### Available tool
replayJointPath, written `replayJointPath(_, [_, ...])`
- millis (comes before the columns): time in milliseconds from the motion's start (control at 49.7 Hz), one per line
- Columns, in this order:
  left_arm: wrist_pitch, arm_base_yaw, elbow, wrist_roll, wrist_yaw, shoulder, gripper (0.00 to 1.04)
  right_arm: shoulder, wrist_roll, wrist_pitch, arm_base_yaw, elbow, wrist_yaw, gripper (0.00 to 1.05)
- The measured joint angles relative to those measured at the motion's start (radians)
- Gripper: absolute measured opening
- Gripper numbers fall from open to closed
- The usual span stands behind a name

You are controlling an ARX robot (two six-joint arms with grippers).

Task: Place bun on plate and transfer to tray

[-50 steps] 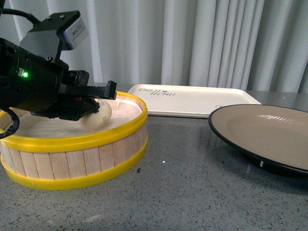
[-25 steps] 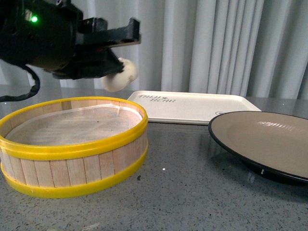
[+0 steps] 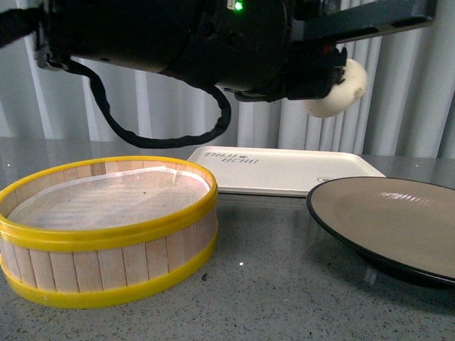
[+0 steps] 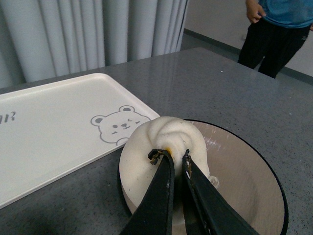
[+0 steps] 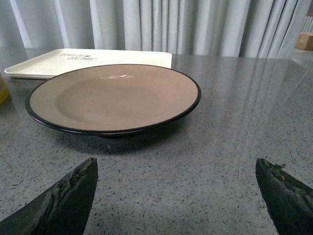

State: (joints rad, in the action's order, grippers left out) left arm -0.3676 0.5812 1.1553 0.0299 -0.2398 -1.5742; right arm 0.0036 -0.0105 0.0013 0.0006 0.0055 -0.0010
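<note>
Front view: small white pleated steamed bun [image 3: 340, 91] aloft, above grey worktop [image 3: 284, 284]. Left wrist view: left pincer [image 4: 172, 154] pinches bun over round tan black-rimmed plate [image 4: 244, 166], cream rect. bear tray [image 4: 58, 122] beside. Right wrist view: right pincer [image 5: 176, 164] spread, plate ahead.

My left arm [image 3: 178, 32] is held high and reaches across toward my right side, the wrist about level. Its jaws are pinched almost together on the bun [image 4: 142, 164], which sits at their tips. My right jaws hang low over the desk [image 5: 220, 147], spread wide apart.
</note>
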Motion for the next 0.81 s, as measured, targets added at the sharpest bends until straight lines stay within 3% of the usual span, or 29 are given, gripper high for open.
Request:
replayJointPath(403, [-0.051,0.021,0.017,-0.139,-0.155,-0.138,0.04,0.000,0.000,0.000,0.000,0.000,0.000,0.96])
replayJointPath(805, [0.106,0.082,0.135,-0.271,-0.168,-0.247,0.04,0.000,0.000,0.000,0.000,0.000,0.000,0.96])
